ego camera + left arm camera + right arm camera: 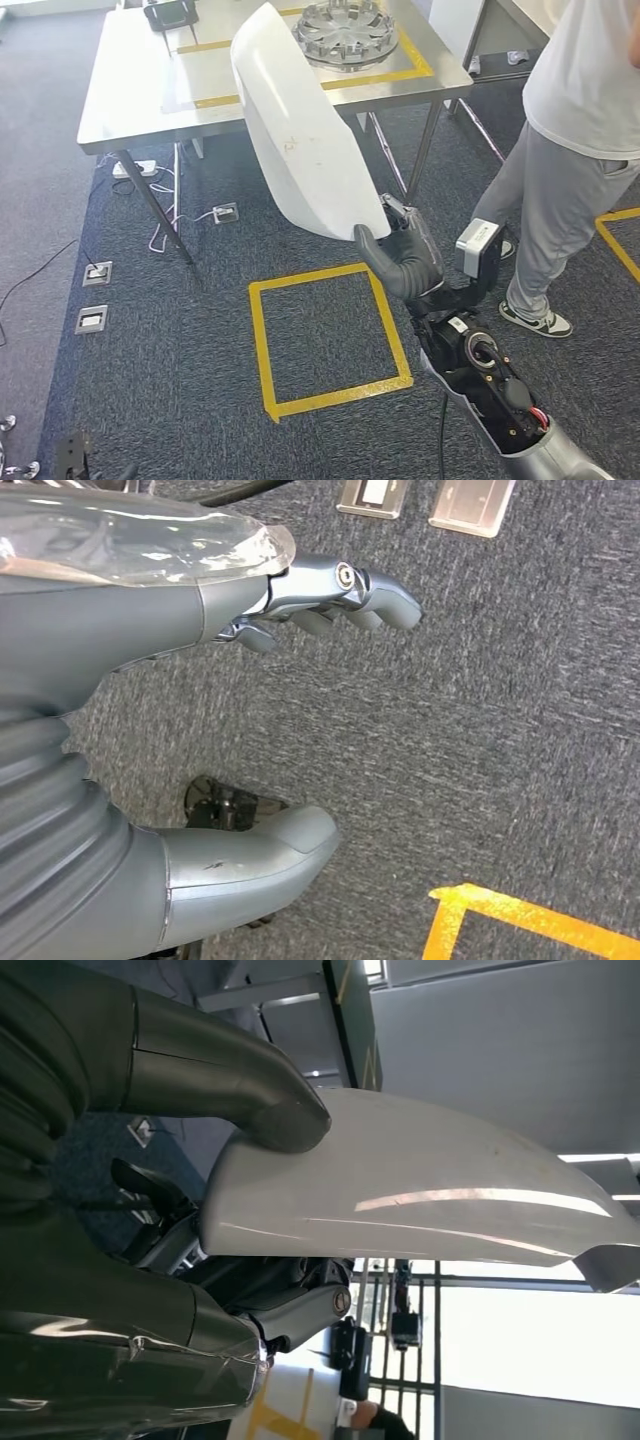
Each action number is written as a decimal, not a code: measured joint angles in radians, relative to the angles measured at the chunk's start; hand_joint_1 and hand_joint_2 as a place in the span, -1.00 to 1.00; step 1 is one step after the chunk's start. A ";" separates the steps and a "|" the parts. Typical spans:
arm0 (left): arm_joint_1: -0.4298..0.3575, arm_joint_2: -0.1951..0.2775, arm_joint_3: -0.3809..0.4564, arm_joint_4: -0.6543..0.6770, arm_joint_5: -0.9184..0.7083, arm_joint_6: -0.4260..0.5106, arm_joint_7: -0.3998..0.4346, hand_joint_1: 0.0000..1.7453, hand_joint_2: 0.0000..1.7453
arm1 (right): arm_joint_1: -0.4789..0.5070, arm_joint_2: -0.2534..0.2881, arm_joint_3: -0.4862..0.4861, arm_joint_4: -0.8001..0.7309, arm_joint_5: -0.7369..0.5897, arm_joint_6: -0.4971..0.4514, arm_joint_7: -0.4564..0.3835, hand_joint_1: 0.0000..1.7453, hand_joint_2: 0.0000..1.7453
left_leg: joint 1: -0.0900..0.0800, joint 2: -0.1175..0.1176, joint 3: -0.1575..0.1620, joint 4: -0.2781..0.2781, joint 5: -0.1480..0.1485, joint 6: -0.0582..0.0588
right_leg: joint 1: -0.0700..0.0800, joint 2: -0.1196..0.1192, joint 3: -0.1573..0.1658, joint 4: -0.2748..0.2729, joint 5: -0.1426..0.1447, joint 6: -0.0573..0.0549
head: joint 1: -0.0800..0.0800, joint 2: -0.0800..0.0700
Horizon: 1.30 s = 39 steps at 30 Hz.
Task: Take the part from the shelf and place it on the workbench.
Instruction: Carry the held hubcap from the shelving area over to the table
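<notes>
A large white curved panel (302,130), the part, is held up in front of me by my right hand (404,262), which grips its lower corner with the thumb over the near face. The panel's upper end overlaps the near edge of the steel workbench (128,90). In the right wrist view the thumb (249,1090) presses on the white panel (423,1195), with the fingers (302,1305) under it. My left hand (249,720) hangs over the grey carpet, fingers (355,590) straight and apart from the thumb (256,855), holding nothing.
On the workbench lie a silver wheel cover (346,32) inside yellow tape lines and a dark object (170,13) at the back. A person in grey trousers (555,215) stands close on the right. A yellow tape square (329,335) marks the carpet; floor sockets (96,272) and cables lie left.
</notes>
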<state>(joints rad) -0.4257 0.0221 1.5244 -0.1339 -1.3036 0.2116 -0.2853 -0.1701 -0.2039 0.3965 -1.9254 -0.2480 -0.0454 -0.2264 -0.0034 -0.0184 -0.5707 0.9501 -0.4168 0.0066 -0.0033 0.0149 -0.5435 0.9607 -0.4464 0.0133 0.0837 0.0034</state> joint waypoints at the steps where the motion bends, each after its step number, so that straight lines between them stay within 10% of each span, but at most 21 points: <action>1: 0.000 0.000 0.000 0.000 0.000 -0.002 0.000 -1.00 1.00 | -0.001 0.000 -0.001 -0.001 0.000 0.000 0.003 1.00 1.00 | 0.000 0.000 0.000 0.000 0.000 0.000 | 0.000 0.000 0.000 0.000 0.000 0.000 | 0.000 0.000; 39: 0.001 0.002 0.000 0.000 0.011 -0.024 -0.012 -1.00 1.00 | -0.065 -0.017 0.019 -0.008 -0.031 -0.014 0.035 1.00 1.00 | -0.006 -0.001 -0.003 0.008 -0.004 0.005 | -0.006 -0.001 0.003 -0.003 0.001 0.003 | -0.001 0.000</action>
<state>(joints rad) -0.4246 0.0245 1.5244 -0.1339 -1.2927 0.1879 -0.2977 -0.2356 -0.2209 0.4153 -1.9334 -0.2794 -0.0589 -0.1915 -0.0094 -0.0195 -0.5738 0.9584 -0.4210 0.0112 -0.0091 0.0136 -0.5407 0.9577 -0.4454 0.0166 0.0828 0.0034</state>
